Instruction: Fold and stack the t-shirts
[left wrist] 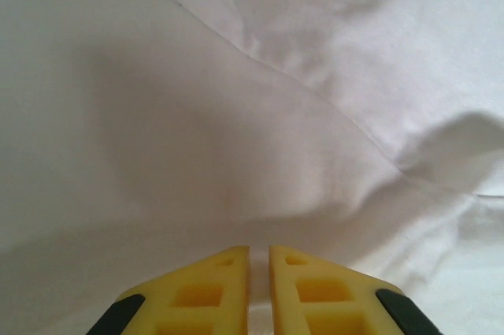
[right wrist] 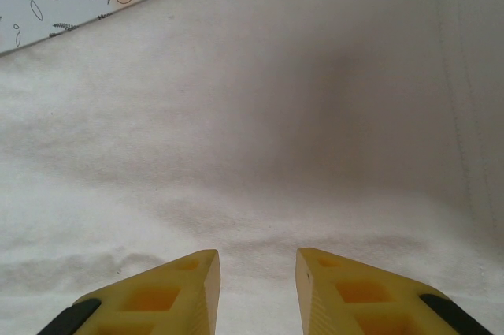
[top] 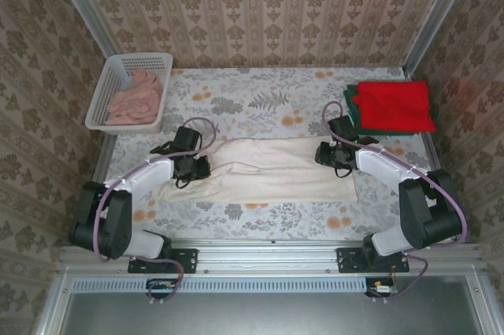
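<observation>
White basket (top: 101,98) — pink cloth (top: 135,98) inside; cream t-shirt (top: 268,171) outside

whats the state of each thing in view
cream-white t-shirt: folded lengthwise, lying flat
red t-shirt: folded, atop dark green t-shirt
dark green t-shirt: folded, mostly covered
basket: holds crumpled pink cloth
left gripper: jaws barely apart, empty
right gripper: jaws open, empty
</observation>
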Available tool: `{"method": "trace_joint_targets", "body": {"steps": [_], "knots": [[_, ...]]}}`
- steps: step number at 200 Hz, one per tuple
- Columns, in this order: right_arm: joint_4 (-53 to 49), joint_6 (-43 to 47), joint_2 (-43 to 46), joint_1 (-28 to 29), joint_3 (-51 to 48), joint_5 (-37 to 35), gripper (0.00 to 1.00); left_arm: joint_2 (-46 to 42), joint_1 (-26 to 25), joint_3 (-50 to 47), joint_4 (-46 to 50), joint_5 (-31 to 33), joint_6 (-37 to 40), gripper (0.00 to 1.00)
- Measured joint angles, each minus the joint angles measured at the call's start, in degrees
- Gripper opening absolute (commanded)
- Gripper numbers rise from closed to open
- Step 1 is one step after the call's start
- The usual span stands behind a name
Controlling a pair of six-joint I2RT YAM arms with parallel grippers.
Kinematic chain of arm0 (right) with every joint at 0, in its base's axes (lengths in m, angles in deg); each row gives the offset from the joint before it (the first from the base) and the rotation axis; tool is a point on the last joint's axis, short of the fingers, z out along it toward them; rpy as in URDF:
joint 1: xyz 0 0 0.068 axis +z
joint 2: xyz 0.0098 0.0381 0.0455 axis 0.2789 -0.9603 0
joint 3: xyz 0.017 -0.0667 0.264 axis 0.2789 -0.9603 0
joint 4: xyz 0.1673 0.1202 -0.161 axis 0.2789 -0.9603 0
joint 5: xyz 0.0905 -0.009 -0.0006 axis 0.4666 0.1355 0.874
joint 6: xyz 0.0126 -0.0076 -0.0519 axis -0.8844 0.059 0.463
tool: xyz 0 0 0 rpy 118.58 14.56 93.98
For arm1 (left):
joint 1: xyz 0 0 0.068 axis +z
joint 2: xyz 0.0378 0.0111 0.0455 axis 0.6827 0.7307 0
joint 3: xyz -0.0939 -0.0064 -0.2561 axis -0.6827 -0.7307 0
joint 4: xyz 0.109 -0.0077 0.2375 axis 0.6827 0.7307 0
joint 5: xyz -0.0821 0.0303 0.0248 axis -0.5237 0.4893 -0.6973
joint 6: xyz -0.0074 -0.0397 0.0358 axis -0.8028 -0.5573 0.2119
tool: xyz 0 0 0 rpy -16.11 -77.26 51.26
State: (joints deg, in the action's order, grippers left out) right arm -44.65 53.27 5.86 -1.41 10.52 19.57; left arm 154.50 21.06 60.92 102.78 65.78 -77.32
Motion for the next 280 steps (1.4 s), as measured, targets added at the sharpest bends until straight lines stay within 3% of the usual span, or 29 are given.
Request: {"method": "trace_joint_targets", "body": {"steps": [59,92,140,160,187,218,240,280], "knots": [[0.0,0.0,0.0,0.0,0.0,0.0,0.34,-7.6,-2.4,-7.1,1.7,-0.9,-4.5,0.11],[0.0,0.0,0.2,0.0,0.0,0.1,0.34,-16.3,-2.8,-10.8,3.6,-2.4,-7.7,0.2],[-0.1,-0.4,1.1,1.4,0.1,0.2,0.36,-23.4,-1.7,-7.6,6.5,-2.5,-8.5,0.41],[0.0,-0.4,1.2,2.8,0.5,0.3,0.36,-22.6,1.6,-6.1,5.0,-1.6,-7.8,0.37],[0.1,-0.4,-1.3,3.9,3.3,0.3,0.36,-13.8,8.0,-5.9,1.3,-1.6,-6.2,0.31],[0.4,-0.4,-6.1,4.0,5.2,-0.4,0.36,-10.2,8.3,-10.7,-0.1,-1.6,-6.1,0.33],[-0.2,-0.2,-8.6,4.0,6.0,-1.6,0.37,-16.0,7.8,-15.6,0.5,-0.9,-7.1,0.43],[-2.2,0.3,-12.5,4.0,8.2,-3.8,0.38,-28.9,7.7,-17.3,6.2,2.5,-8.3,0.52]]}}
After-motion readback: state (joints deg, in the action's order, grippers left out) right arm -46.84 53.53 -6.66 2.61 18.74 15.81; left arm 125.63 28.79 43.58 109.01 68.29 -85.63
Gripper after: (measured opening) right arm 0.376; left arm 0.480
